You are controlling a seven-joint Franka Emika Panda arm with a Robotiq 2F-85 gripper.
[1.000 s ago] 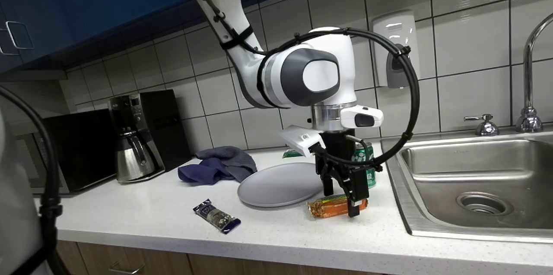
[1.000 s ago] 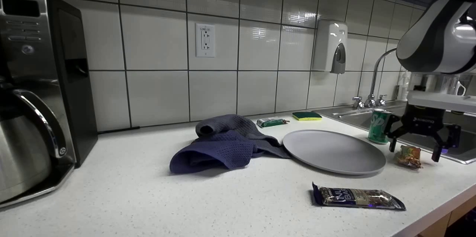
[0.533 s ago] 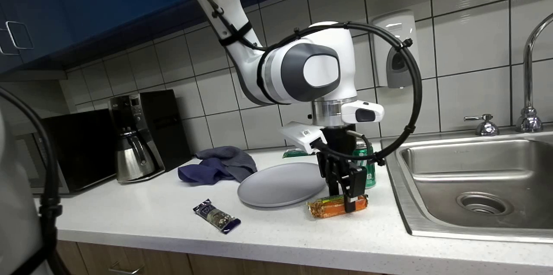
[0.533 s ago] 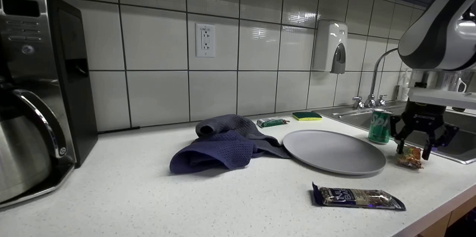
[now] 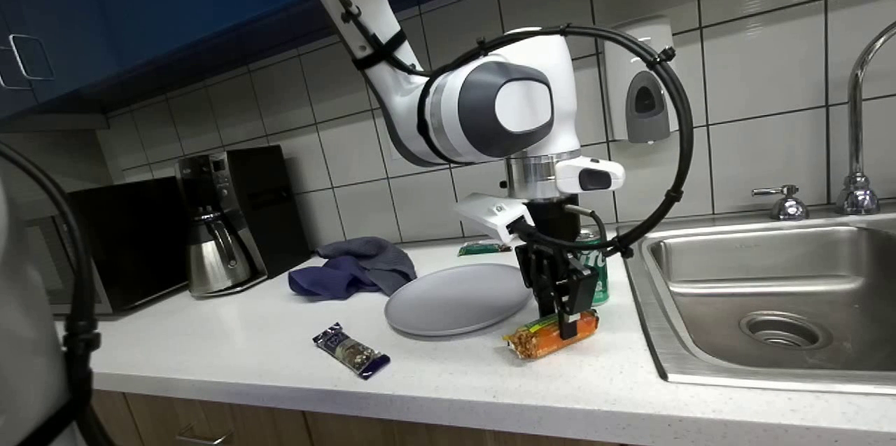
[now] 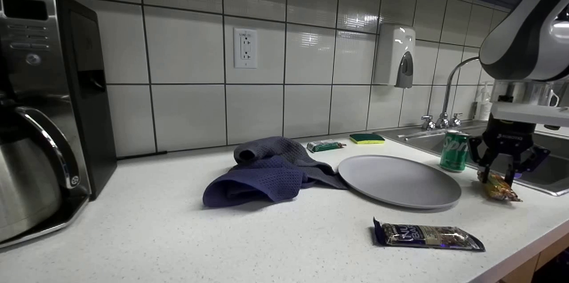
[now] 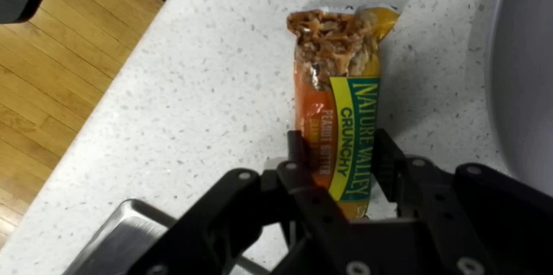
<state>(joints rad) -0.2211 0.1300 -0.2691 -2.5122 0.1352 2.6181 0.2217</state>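
An orange, yellow and green Nature Valley granola bar (image 7: pixel 341 93) is on the white counter, its crumbly-patterned end pointing away from the jaws. My gripper (image 7: pixel 337 139) is shut on the bar, with one black finger against each long side. In an exterior view the gripper (image 5: pixel 558 322) points straight down over the bar (image 5: pixel 535 343); whether the bar is lifted off the counter I cannot tell. The bar's near end is partly hidden by the gripper in the wrist view. A grey plate (image 5: pixel 455 300) lies beside the bar, and a green Sprite can (image 6: pixel 453 152) stands behind the gripper.
A dark nut bar (image 6: pixel 429 235) lies near the counter's front edge. A blue-grey cloth (image 6: pixel 266 176), a green wrapped bar (image 6: pixel 326 145) and a sponge (image 6: pixel 366 139) lie farther back. The steel sink (image 5: pixel 756 285) borders the counter; a coffee maker (image 5: pixel 241 215) stands opposite.
The jaws have come together from wide apart onto the granola bar. The bar has turned slightly between the fingers, and the wrist has stayed at about the same height.
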